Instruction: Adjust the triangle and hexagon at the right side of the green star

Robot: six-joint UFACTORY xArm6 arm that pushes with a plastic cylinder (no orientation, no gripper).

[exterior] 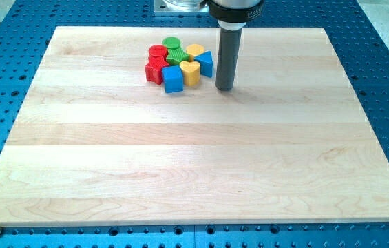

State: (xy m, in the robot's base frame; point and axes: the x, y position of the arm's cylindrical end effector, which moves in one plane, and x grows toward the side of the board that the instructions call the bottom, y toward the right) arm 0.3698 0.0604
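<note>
A tight cluster of blocks sits near the top of the wooden board (194, 151). The green star (176, 56) is in its middle. Right of the star lie the yellow hexagon (195, 50) and the blue triangle (205, 63). A yellow heart-like block (190, 71) is below them. My tip (224, 88) rests on the board just right of the blue triangle, a small gap apart from it.
A green cylinder (172, 43) lies at the cluster's top, a red cylinder (157, 52) and a red star (155, 69) at its left, a blue cube (173, 79) at its bottom. A blue perforated table (15, 27) surrounds the board.
</note>
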